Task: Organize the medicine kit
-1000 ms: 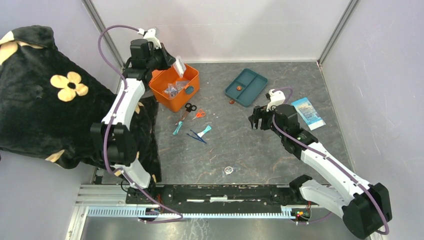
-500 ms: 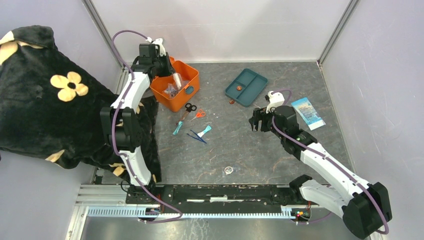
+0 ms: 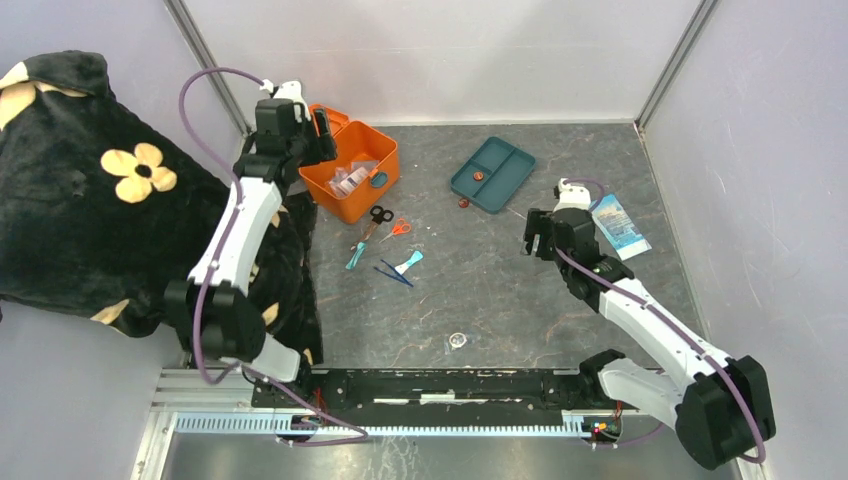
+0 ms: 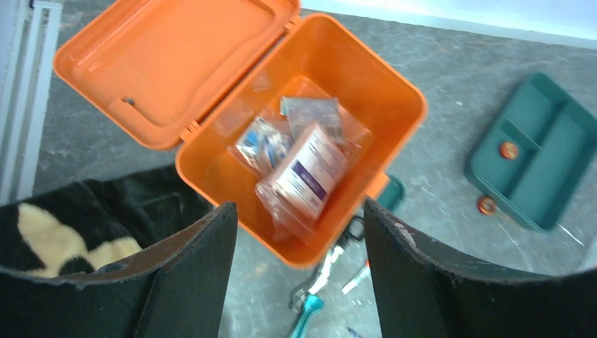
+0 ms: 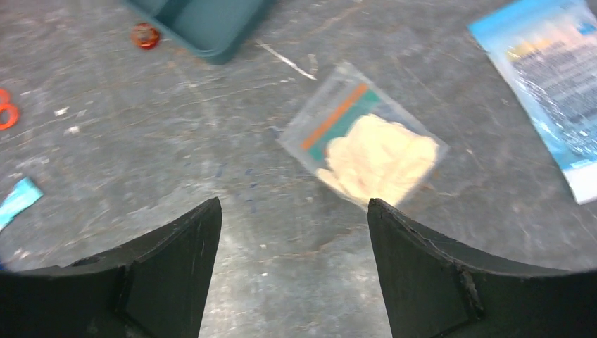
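Overhead view: a grey desk [image 3: 480,300] walled on three sides. The medicine kit [image 3: 352,172], an orange box with its lid thrown back, sits at the far left of the desk, next to a black blanket with yellow flowers [image 3: 90,190]. The left end effector [image 3: 322,130] hovers at the kit's far left edge. A teal tray [image 3: 492,174] lies apart, near the far middle. Scissors [image 3: 378,215] and other small tools lie scattered just in front of the kit. The right end effector [image 3: 537,235] hangs low over the right half, beside a blue packet [image 3: 615,225].

Left wrist view: the left end effector [image 4: 299,211] is released, fingers spread wide with nothing between them. Below, the kit [image 4: 380,98] holds a clear pouch with a purple-printed label [image 4: 303,172] resting on other small bags.

Right wrist view: the right end effector [image 5: 294,204] is also released and empty. A clear bag of pale gloves [image 5: 366,151] lies flat on the desk just ahead of it, slightly to the right.

The step in hand looks like fetching this bag. To do it well, the fingers should shift forward to straddle the padded middle, press down to the desk, and pinch the bulge, not the thin slippery edge. The left arm should clear the kit before the bag arrives.
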